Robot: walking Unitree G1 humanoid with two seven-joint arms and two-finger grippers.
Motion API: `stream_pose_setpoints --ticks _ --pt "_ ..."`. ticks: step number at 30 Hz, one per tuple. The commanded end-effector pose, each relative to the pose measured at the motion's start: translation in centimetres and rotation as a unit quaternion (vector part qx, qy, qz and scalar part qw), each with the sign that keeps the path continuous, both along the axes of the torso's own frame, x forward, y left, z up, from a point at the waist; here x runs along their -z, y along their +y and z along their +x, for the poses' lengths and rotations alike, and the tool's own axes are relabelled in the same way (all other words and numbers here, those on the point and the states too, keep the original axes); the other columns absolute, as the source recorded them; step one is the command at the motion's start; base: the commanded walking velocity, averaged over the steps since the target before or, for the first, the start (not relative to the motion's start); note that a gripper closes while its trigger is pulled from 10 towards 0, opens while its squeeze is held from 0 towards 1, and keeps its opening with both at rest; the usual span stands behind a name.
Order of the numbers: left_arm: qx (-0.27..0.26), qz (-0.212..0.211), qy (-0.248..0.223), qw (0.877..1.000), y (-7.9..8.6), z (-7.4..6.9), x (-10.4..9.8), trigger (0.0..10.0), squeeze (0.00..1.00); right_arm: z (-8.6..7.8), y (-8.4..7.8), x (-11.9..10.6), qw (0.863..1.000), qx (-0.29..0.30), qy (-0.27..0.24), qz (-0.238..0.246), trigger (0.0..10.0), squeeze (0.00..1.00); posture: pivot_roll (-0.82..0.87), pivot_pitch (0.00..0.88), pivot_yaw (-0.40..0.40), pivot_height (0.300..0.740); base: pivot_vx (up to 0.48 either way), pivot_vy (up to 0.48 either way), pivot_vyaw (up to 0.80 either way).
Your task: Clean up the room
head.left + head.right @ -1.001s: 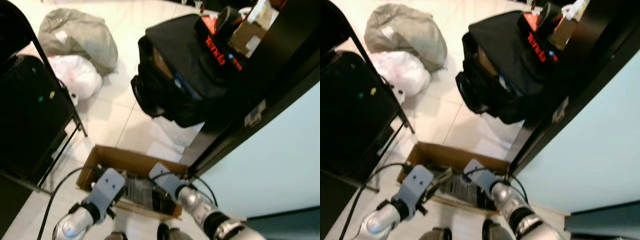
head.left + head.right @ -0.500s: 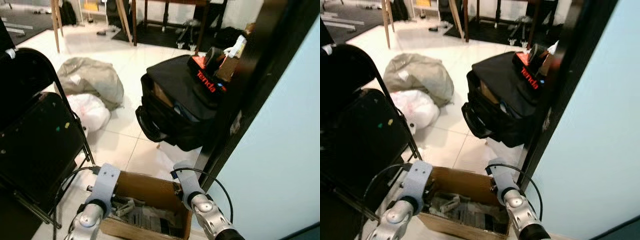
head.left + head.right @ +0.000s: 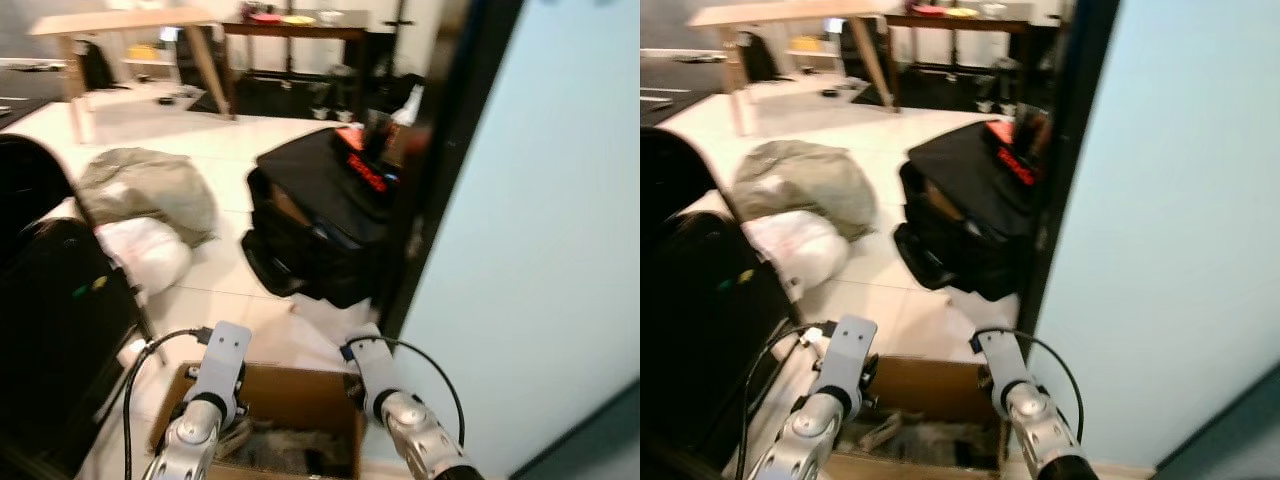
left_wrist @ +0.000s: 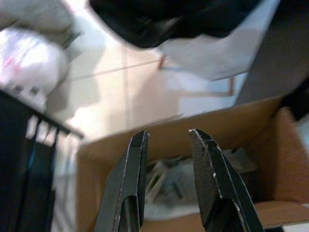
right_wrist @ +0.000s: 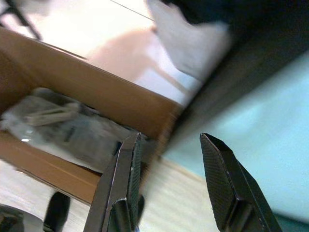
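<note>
An open cardboard box [image 3: 290,385] sits on the pale tiled floor right below me, holding grey and clear packaging [image 4: 171,186]. My left gripper [image 4: 169,137] hangs open above the box's left part, nothing between its fingers. My right gripper [image 5: 169,140] is open too, over the box's right wall [image 5: 104,104] beside the dark door frame. Both silver forearms reach down at the bottom of the eye views, left arm [image 3: 205,420] and right arm [image 3: 395,410].
A black bag [image 3: 320,215] with red lettering lies ahead by the dark door frame [image 3: 440,150]. A grey sack [image 3: 145,185] and white plastic bag [image 3: 145,255] lie to the left. A black folding chair [image 3: 50,320] stands close on my left. Tables [image 3: 130,25] stand far back.
The camera has tilted up, so the far room and tables have come into view and the box has slid to the bottom edge. Both arms stay over the box.
</note>
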State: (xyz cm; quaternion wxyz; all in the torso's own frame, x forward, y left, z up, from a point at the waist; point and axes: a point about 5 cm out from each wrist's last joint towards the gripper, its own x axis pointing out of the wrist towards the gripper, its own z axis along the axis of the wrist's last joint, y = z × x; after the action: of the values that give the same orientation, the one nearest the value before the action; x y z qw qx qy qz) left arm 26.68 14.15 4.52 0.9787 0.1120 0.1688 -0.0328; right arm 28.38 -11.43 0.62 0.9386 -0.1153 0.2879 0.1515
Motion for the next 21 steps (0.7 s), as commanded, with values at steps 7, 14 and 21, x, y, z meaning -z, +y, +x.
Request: stream_pose_setpoints --ticks 7,14,21 --pt "-0.010 0.009 0.010 1.000 0.43 -0.66 0.69 10.0 0.00 -0.65 0.34 0.16 0.999 -0.031 0.031 -0.011 10.0 0.00 0.06 0.030 -0.040 0.740 0.000 0.000 -0.80" --pt "-0.004 0.004 0.001 1.000 0.41 -0.64 0.49 10.0 0.00 -0.97 0.25 0.11 0.998 -0.035 0.043 -0.018 10.0 0.00 0.07 0.030 -0.046 0.740 0.000 0.000 -0.80" --pt "0.008 -0.009 -0.019 1.000 0.22 -0.88 0.04 10.0 0.00 -1.00 0.02 -0.11 0.999 -0.028 0.040 -0.015 10.0 0.00 0.07 0.022 -0.041 0.740 0.000 0.000 -0.80"
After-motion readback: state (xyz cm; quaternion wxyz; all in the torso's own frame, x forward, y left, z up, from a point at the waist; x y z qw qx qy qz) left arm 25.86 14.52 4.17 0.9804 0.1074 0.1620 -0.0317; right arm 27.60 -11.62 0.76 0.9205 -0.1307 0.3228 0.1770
